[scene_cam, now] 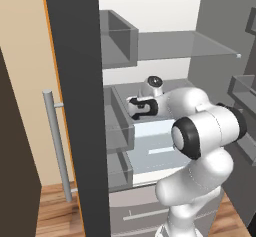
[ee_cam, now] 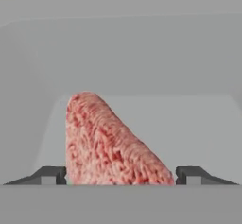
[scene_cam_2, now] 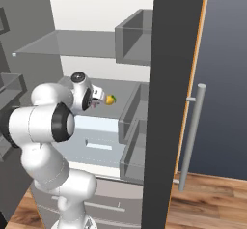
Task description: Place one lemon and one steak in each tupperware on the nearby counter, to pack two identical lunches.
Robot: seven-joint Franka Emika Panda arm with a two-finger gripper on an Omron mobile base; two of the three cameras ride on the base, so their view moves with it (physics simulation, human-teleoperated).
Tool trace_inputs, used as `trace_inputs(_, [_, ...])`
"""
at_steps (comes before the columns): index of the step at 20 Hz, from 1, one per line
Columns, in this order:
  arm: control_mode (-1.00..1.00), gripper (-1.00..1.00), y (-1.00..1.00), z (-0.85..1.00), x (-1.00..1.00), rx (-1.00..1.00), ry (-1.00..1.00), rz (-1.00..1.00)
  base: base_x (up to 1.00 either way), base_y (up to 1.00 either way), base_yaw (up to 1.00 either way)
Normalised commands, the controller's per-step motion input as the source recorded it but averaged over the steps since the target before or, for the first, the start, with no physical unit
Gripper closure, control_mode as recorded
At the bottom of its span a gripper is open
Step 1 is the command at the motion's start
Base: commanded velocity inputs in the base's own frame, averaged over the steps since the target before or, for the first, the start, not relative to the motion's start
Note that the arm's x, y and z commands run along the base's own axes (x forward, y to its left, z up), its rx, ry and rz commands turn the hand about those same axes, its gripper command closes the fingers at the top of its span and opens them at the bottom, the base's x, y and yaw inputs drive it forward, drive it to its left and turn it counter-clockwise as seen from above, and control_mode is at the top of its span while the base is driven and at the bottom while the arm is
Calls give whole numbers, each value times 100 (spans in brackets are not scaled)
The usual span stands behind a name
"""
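Observation:
A pink-red marbled steak lies on a grey shelf inside the fridge and rises between my fingertips in the hand view. My gripper is open around it, one dark fingertip to its left and the other close to its right edge. In the right base view a small yellow lemon rests on the same shelf, just past the gripper. The left base view shows the hand reaching deep into the fridge. The tupperware and the counter are out of view.
The open fridge door with its orange edge and grey bar handle stands close on the left. Grey door bins line its inner side. A glass shelf hangs above the hand, and a pale drawer lies below.

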Motion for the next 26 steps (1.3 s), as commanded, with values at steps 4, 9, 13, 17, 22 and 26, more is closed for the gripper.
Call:
trace_inputs(4, [-100, 100, 18, -62, 6, -3, 1, 0, 0, 0, 0])
trace_inputs(9, [-100, 100, 0, -63, -11, -1, 9, -1, 0, 0, 0])
trace_inputs(13, [-100, 100, -18, -28, -70, 0, 4, 0, 0, 0, 0])
trace_inputs(17, [-100, 100, -29, 0, -100, 0, -3, 0, 0, 0, 0])
trace_inputs(22, [-100, 100, -38, 7, -100, 0, -5, 0, 0, 0, 0])
trace_inputs(26, [-100, 100, -51, 50, -100, 0, -11, 0, 0, 0, 0])
